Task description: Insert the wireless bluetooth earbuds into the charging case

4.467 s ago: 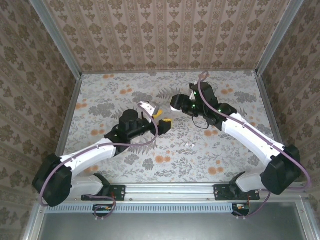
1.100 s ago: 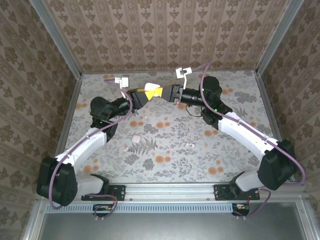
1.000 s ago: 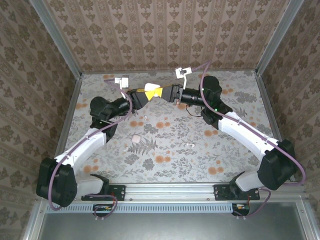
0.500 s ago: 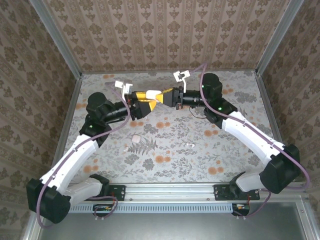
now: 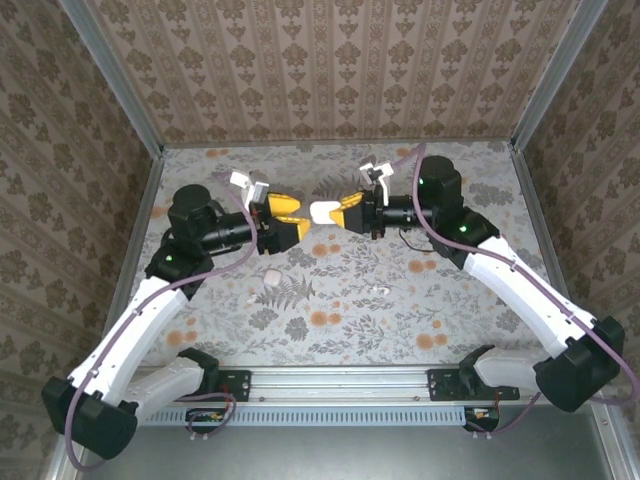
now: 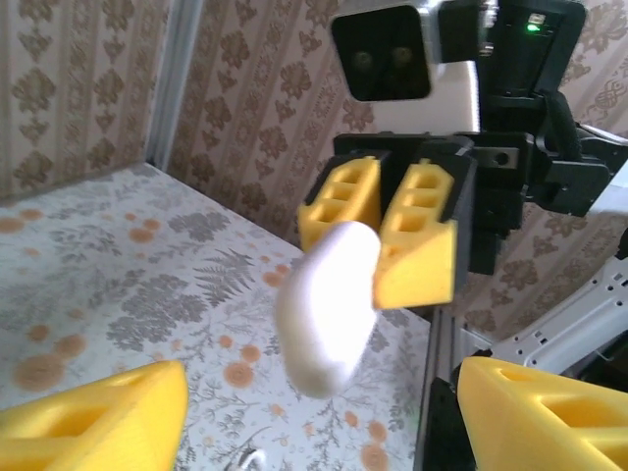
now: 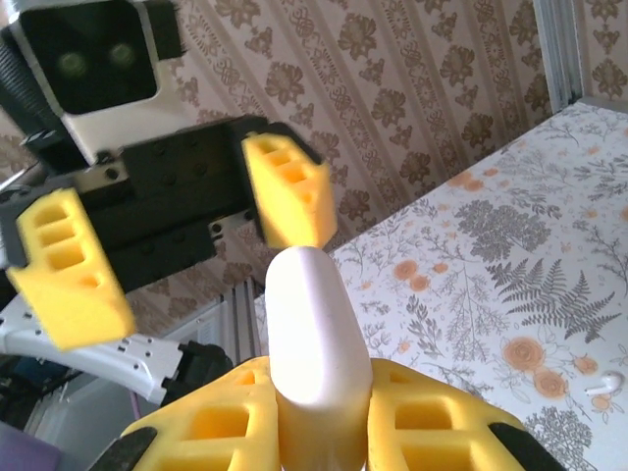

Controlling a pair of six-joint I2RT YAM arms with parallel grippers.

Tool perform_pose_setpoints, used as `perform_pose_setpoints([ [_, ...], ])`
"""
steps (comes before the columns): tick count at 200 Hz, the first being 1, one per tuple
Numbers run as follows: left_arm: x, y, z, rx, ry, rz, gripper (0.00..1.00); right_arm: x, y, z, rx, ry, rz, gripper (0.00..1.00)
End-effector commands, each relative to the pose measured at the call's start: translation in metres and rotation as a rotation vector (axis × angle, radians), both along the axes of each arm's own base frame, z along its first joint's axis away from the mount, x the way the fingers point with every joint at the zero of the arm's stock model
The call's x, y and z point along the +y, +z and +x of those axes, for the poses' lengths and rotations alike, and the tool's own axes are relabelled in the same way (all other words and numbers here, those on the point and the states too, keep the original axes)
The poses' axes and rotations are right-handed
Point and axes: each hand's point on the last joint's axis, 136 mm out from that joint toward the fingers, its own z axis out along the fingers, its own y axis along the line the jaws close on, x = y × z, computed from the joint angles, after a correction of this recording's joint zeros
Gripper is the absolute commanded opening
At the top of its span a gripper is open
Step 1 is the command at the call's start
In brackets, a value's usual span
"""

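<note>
The case (image 5: pixel 325 211) hangs above the table (image 5: pixel 450 320) at the centre of the top view, clenched end-on by the right jaws alone. The left jaws have just let go and are closing empty beside it. The handover looks unfinished, so the left arm is likely not yet free to fetch an earbud (image 5: pixel 378 290) lying lower right of centre. Both arms reach inward, wrists level and facing each other.

Rounded white plastic case (image 7: pixel 312 363): smooth, soft satin sheen.
Yellow plastic gripper fingers (image 7: pixel 422 388): matt, open-celled.
Small white plastic earbud (image 7: pixel 605 381): glossy.
Floral-printed table covering (image 5: pixel 400 320): flat, matt.
Grey metal frame rail (image 5: pixel 340 378): dull, brushed look.
</note>
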Motion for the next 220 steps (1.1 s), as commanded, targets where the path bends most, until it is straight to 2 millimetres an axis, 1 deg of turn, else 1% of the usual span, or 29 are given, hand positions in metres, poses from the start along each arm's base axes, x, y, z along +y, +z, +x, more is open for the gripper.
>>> perform_pose_setpoints([
  [1,-0.009,0.010,-0.006,0.035,-0.095,-0.072,0.72,-0.004,0.018,-0.010,-0.103,0.014,0.068,0.06],
  [17,-0.014,0.014,-0.005,0.049,-0.135,-0.109,0.71,-0.005,0.019,-0.011,-0.104,0.009,0.084,0.06],
  [41,-0.021,0.017,-0.010,0.047,-0.183,-0.130,0.69,-0.004,0.018,-0.012,-0.079,0.016,0.103,0.06],
  [74,-0.029,0.012,-0.010,0.040,-0.197,-0.150,0.66,-0.001,0.020,-0.004,-0.022,0.001,0.188,0.05],
  [95,-0.032,0.009,-0.007,0.053,-0.204,-0.168,0.63,0.001,0.016,0.000,0.023,-0.001,0.218,0.05],
  [136,-0.034,0.005,-0.006,0.067,-0.212,-0.173,0.50,0.001,0.017,0.000,0.038,-0.004,0.227,0.06],
  [171,-0.034,-0.001,-0.003,0.081,-0.204,-0.165,0.50,0.000,0.016,0.001,0.040,-0.020,0.226,0.05],
  [179,-0.034,-0.001,-0.003,0.081,-0.203,-0.165,0.47,0.000,0.016,0.001,0.041,-0.018,0.226,0.06],
  [205,-0.035,-0.002,-0.002,0.085,-0.199,-0.163,0.31,0.001,0.016,0.002,0.042,-0.017,0.225,0.05],
  [220,-0.035,-0.002,-0.002,0.085,-0.199,-0.161,0.29,0.001,0.015,0.003,0.043,-0.022,0.221,0.05],
])
